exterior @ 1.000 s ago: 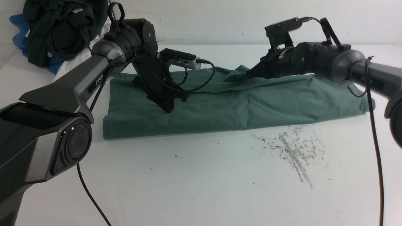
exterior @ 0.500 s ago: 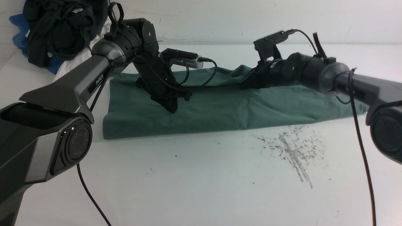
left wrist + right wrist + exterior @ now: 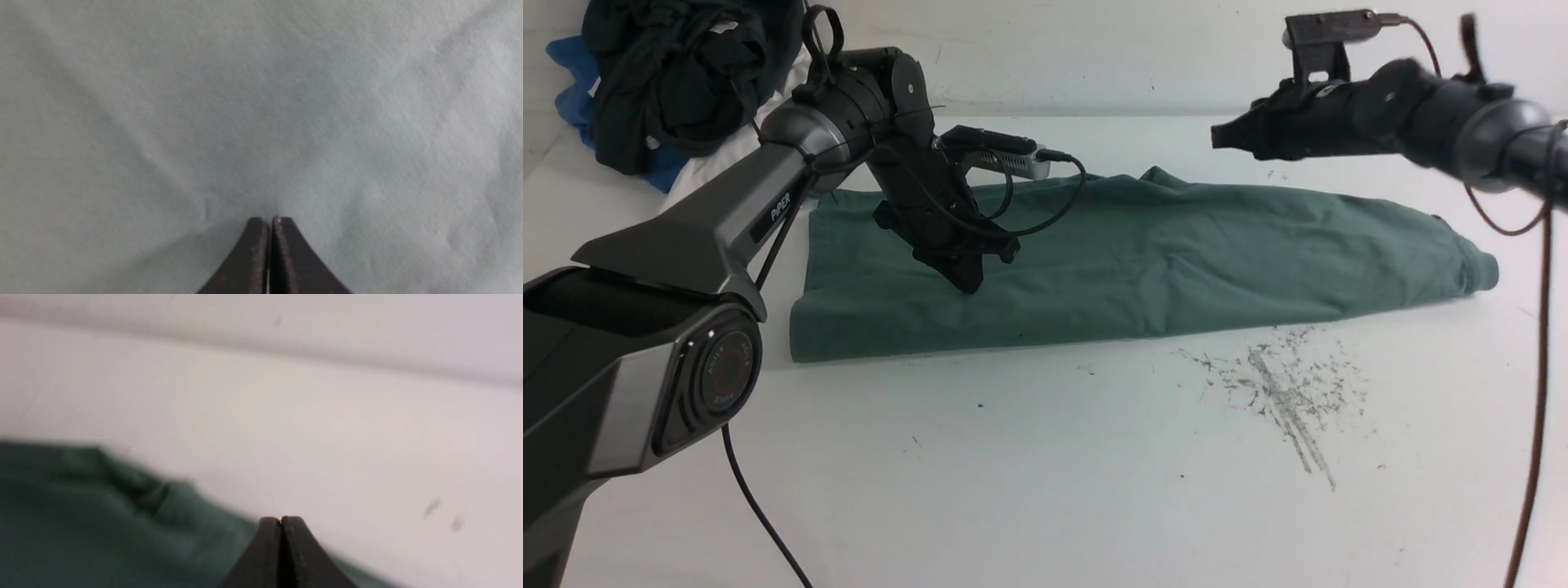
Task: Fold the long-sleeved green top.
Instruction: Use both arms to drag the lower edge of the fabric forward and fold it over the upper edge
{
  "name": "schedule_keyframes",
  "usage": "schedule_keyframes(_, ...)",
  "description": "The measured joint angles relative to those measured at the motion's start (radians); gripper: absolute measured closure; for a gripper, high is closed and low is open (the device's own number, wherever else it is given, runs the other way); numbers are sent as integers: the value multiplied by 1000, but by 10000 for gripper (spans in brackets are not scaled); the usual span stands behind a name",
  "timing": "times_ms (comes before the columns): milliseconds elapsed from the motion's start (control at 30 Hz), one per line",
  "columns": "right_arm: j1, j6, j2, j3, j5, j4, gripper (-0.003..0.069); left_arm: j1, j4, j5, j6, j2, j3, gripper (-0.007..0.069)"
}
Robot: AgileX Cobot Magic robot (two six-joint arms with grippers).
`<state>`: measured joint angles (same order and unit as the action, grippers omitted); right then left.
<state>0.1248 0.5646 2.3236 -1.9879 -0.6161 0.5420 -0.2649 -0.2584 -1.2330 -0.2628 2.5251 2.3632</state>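
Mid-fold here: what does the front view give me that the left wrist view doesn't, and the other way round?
Only the front view: the whole green top lying as a long band on the table, the right gripper shut and in the air, clear of the cloth, a dark clothes pile at the far left, and scuff marks nearer the robot. Only the left wrist view: soft creases in the cloth fanning out from the left gripper. Both: the left gripper shut, tips down on the top.
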Motion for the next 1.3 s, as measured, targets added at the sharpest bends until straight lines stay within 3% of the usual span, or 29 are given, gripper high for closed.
schedule_keyframes(100, -13, -10, -8, 8, -275, -48, 673, 0, 0, 0, -1, 0, 0, 632)
schedule_keyframes(233, -9, -65, 18, 66, -372, -121, 673, 0, 0, 0, 1, 0, 0, 631)
schedule_keyframes(367, -8, -141, -23, 163, -360, -142, 673, 0, 0, 0, 14, -11, 0, 631)
schedule_keyframes(633, 41, -177, -151, 408, -252, -174, 671, 0, 35, 0, 14, -126, -8, 631)
schedule_keyframes(967, 85, -185, -323, 494, -196, -288, 671, 5, 121, 0, -18, -327, -324, 631)
schedule_keyframes(1133, 24, -211, -342, 477, -146, -387, 670, 36, 138, 10, -16, -321, -497, 631)
schedule_keyframes(1300, -130, -333, -303, 477, -140, -428, 669, 74, 137, 62, 4, -302, -580, 631)
